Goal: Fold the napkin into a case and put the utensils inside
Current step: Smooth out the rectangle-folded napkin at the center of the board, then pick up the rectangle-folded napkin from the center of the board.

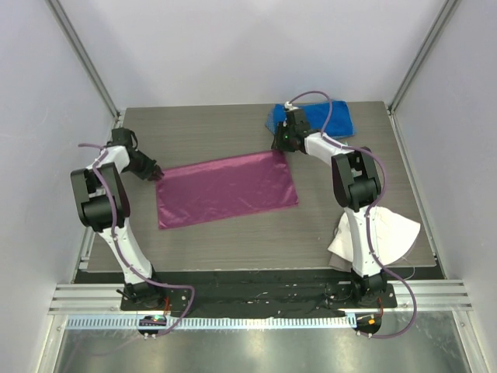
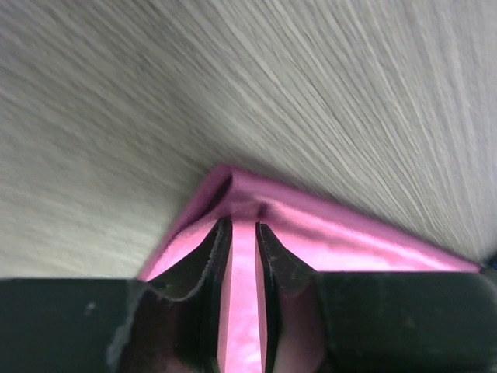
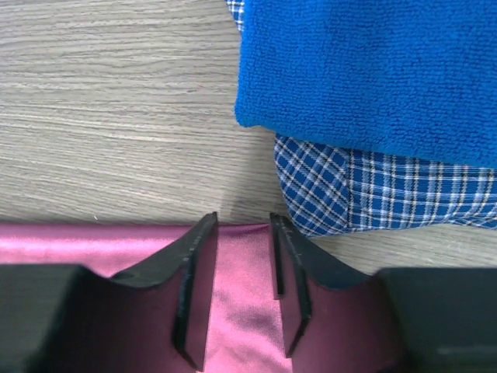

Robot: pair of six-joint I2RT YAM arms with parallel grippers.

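We found left hand [image 2: 242,225] and right hand [image 3: 242,217] slightly parted, empty, at the thin magenta fabric napkin's [image 1: 225,189] upper corners; mid-folding, we judged a regrasp due next.

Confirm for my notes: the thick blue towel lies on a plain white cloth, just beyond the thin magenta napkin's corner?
No: the thick blue towel lies on a blue-and-white checked cloth, not a white one, just beyond the corner of the thin magenta napkin. The right wrist view shows it.
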